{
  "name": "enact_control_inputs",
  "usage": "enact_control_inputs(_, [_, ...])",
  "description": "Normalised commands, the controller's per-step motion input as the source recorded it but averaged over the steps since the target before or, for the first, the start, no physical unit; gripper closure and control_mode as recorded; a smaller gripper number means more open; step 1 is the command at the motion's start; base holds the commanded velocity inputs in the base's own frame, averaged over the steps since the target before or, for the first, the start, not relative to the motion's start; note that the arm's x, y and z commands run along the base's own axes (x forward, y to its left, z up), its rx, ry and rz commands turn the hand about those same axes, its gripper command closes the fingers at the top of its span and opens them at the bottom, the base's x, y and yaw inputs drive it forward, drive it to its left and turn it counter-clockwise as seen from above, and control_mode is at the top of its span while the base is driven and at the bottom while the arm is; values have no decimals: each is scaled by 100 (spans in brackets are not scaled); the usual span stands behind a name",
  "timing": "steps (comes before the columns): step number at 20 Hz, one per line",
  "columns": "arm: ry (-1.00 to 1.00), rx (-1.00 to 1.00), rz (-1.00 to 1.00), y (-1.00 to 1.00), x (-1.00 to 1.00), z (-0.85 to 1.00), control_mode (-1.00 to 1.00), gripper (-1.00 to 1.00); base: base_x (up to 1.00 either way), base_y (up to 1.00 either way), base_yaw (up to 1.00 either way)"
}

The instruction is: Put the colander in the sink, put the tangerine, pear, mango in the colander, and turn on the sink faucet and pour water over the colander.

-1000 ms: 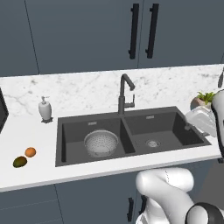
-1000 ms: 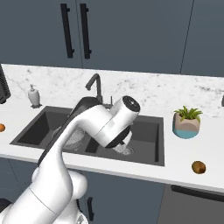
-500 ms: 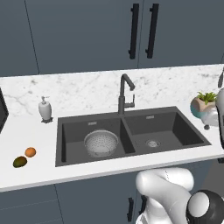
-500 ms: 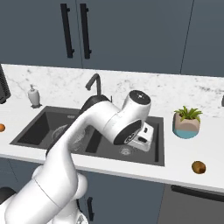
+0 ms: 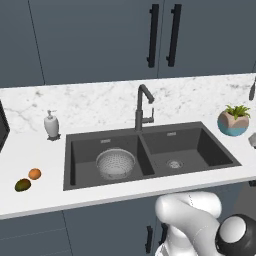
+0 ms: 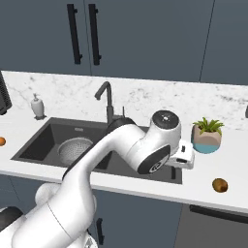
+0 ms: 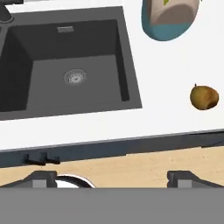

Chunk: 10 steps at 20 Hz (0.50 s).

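Note:
The silver colander (image 5: 115,163) sits in the left basin of the dark sink (image 5: 210,150). On the counter left of the sink lie the orange tangerine (image 5: 34,173) and the dark green mango (image 5: 22,185). Right of the sink, near the front edge, rests the yellowish-brown pear (image 6: 220,184) (image 7: 204,96). My gripper (image 7: 113,179) is open and empty, hovering over the counter's front edge by the sink's right corner; the pear is ahead and to its right. The dark faucet (image 5: 142,107) stands behind the divider, with no water running.
A potted plant (image 6: 207,135) stands on the counter right of the sink, just behind the pear. A white soap dispenser (image 5: 50,125) sits at the sink's back left. My white arm (image 6: 121,150) stretches across the right basin. Cabinet doors hang above.
The arm has swung right, from over the right basin to the counter's front edge beside the sink. The jaws stayed open. The fruits and colander have not moved.

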Motion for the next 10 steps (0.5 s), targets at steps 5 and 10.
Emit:
enact_control_inputs(5, [-16, -23, -1, -58, 0, -16, -100, -100, 0, 0, 0])
enact_control_inputs(10, [1, -21, -3, -46, 30, -7, -100, -100, 0, 0, 0])
